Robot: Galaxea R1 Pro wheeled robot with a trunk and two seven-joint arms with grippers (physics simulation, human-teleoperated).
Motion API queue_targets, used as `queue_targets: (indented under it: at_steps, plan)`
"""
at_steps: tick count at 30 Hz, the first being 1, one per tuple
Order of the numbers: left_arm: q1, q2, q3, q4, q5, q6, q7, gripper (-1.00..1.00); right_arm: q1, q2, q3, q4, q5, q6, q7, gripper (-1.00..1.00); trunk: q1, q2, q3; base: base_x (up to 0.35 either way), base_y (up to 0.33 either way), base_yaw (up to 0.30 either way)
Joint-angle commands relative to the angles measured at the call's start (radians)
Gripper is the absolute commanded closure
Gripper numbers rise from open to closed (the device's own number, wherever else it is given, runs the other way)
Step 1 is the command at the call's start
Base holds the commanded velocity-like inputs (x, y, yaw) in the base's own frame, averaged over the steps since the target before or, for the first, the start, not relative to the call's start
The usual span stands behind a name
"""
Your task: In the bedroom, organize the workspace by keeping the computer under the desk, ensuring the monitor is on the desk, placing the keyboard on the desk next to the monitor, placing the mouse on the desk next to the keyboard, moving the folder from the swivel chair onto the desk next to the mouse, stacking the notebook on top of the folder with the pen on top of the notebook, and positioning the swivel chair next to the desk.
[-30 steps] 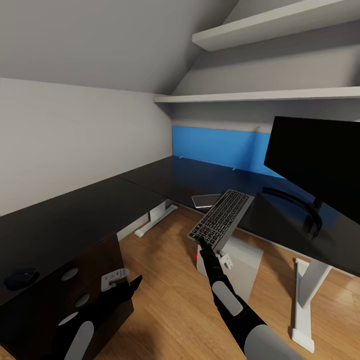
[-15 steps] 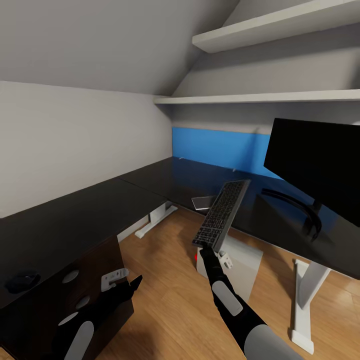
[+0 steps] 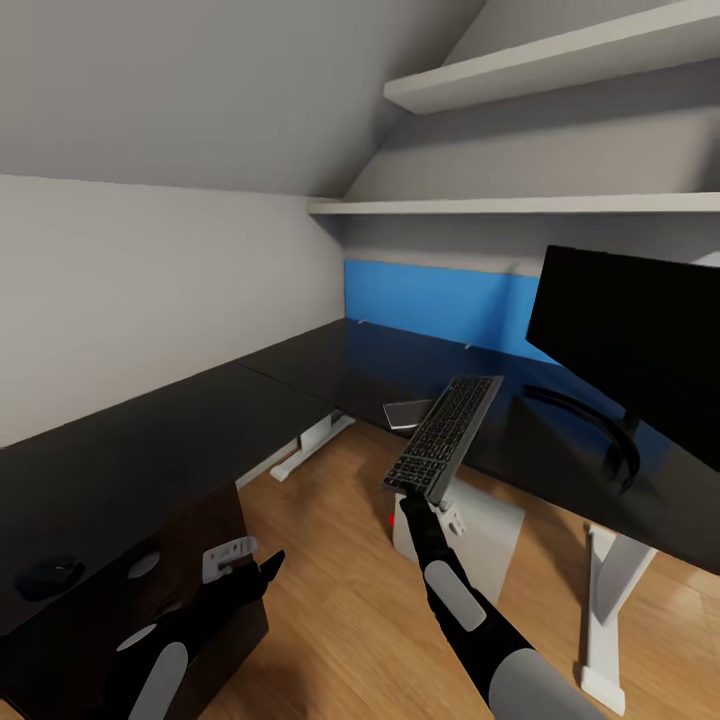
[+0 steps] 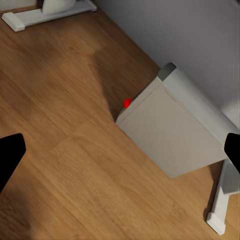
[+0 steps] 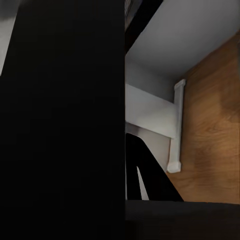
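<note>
My right gripper (image 3: pixel 409 496) is shut on the near end of the slim black keyboard (image 3: pixel 445 434). It holds the keyboard tilted up over the front edge of the black L-shaped desk (image 3: pixel 200 420). The keyboard's dark underside (image 5: pixel 60 100) blocks most of the right wrist view. The monitor (image 3: pixel 630 335) stands on the desk at the right. A thin dark grey notebook (image 3: pixel 406 412) lies on the desk just beyond the keyboard. A mouse (image 3: pixel 46 578) rests on the desk's left wing. The pale computer (image 3: pixel 482 522) (image 4: pixel 175 130) sits under the desk. My left gripper (image 3: pixel 255 568) (image 4: pixel 120 152) hangs open over the floor.
The black drawer unit (image 3: pixel 150 590) is close by my left arm. White desk legs (image 3: pixel 608 600) (image 3: pixel 310 445) stand on the wooden floor. A blue panel (image 3: pixel 440 300) backs the desk, and two white shelves (image 3: pixel 520 205) run above it under the sloped ceiling.
The keyboard has turned in my right gripper, lying steeper and more edge-on. The head view has shifted a little; the left arm has stayed where it was.
</note>
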Motion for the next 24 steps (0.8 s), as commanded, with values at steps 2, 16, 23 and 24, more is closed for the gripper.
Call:
queue_targets:
  at_steps: [2,16,23,24]
  plan:
    - [-0.001,0.001,-0.001,-0.001,0.009,0.003,0.006,-1.00,0.000,-0.001,0.004,-0.006,-0.013,-0.006,0.015,1.00,-0.008,0.014,0.005,0.000,0.000,0.000]
    - [-0.001,0.001,-0.001,-0.001,0.003,0.003,0.008,-1.00,0.051,-0.021,0.007,-0.139,-0.018,0.005,0.011,1.00,-0.062,0.112,0.049,0.000,0.000,0.000]
    - [-0.001,-0.001,-0.006,0.002,-0.002,0.003,0.011,-1.00,0.095,-0.032,0.006,-0.249,-0.019,0.164,-0.037,1.00,-0.088,0.161,0.071,0.000,0.000,0.000]
    - [-0.001,-0.002,-0.008,0.002,-0.002,0.003,0.011,-1.00,0.096,-0.032,0.005,-0.253,-0.019,0.197,-0.040,1.00,-0.092,0.168,0.074,0.000,0.000,0.000]
